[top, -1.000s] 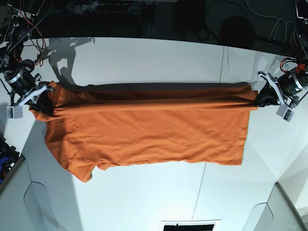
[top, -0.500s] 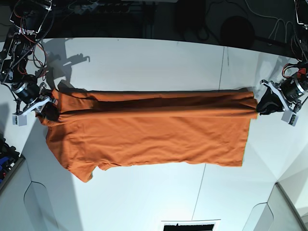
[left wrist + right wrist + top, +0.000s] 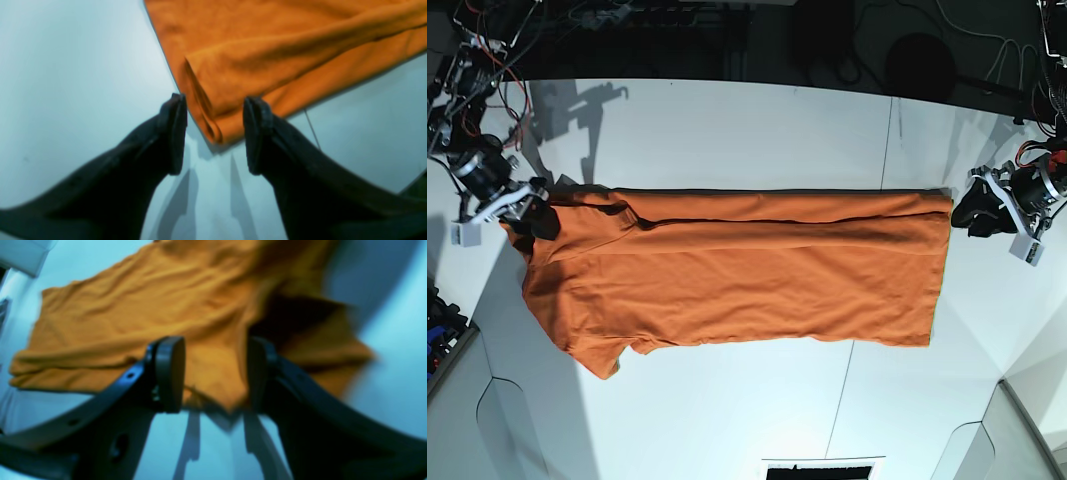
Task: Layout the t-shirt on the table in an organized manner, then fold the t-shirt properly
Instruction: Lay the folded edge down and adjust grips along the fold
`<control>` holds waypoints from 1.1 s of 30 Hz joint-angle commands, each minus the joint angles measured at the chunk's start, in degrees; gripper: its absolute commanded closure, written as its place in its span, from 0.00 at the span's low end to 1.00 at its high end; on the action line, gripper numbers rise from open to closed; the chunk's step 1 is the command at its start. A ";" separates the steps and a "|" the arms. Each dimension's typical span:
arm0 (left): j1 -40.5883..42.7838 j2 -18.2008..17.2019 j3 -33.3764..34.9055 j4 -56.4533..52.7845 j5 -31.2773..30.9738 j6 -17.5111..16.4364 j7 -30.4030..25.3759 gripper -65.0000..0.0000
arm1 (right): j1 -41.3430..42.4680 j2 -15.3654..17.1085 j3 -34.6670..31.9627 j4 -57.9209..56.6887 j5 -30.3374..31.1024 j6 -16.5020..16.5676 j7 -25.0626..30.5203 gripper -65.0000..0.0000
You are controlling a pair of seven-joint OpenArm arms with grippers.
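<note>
T-shirt (image 3: 737, 270) lies flat between both parted hands, left hand (image 3: 213, 133) and right hand (image 3: 213, 373).

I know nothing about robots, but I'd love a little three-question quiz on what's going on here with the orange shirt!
1. True or false: the left gripper has its jaws clamped shut on the t-shirt.
2. Multiple choice: where does the t-shirt lie? A) hanging in the air B) spread on the table C) bunched in a ball
3. Fill in: in the right wrist view, the cloth seen between the open jaws of the right gripper is coloured ____.

Key:
1. False; the jaws stand apart, with the folded corner lying loose between them.
2. B
3. orange
</note>
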 commanded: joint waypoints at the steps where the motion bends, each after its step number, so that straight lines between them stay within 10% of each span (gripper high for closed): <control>1: -0.79 -1.36 -0.74 0.85 -1.97 -0.12 -0.81 0.54 | -0.24 0.79 1.27 2.32 1.46 0.42 1.07 0.54; 11: 0.37 -1.18 -2.16 0.85 -5.03 -0.12 2.45 0.54 | -3.41 0.83 12.96 2.10 1.40 -0.22 3.48 0.54; 33: 1.14 2.67 -2.21 -3.63 -6.34 -0.12 3.21 0.44 | 1.81 0.76 3.96 -13.27 3.08 0.66 7.10 0.41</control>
